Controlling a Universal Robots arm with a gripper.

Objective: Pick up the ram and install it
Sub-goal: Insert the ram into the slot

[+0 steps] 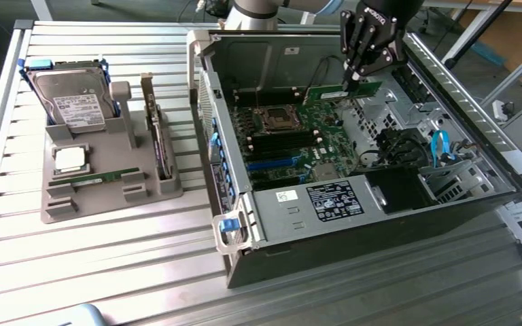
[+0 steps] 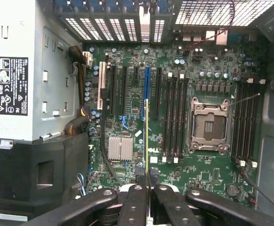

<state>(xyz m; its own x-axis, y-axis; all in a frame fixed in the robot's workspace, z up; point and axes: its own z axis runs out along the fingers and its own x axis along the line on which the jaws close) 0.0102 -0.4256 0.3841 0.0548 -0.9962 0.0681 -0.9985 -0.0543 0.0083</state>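
Surface: slatted metal surface (image 1: 107,272) in pale grey, carrying a grey holder (image 1: 62,204) toward the exterior view's left and an open computer case (image 1: 242,238) toward its right.
Room: metal frame legs and a wooden panel stand behind the case; printed papers lie at the exterior view's right edge.
Holder contents: hard drive (image 1: 73,95) propped upright, square processor chip (image 1: 68,158) below it, a second green stick (image 1: 93,179) standing on edge, and a dark expansion card (image 1: 157,136) standing on edge.
Case interior: motherboard (image 1: 288,149) (image 2: 207,174) exposed, with an empty processor socket (image 1: 274,121) (image 2: 209,126), rows of long black slots (image 2: 174,117) and a power supply (image 2: 14,70).
Ram location: the ram (image 1: 342,92) (image 2: 147,136) is inside the case, over the motherboard's far end, well apart from the holder.
Ram orientation: it stands on edge. In the exterior view its long axis runs nearly level, rising slightly toward that view's right. In the wrist view it appears edge-on as a thin line running parallel to the long slots and in line with the blue slot (image 2: 146,89).
Contact with board: none.
Jaws: closed narrowly on the ram's upper edge, one on each face, gripping it near mid-length.
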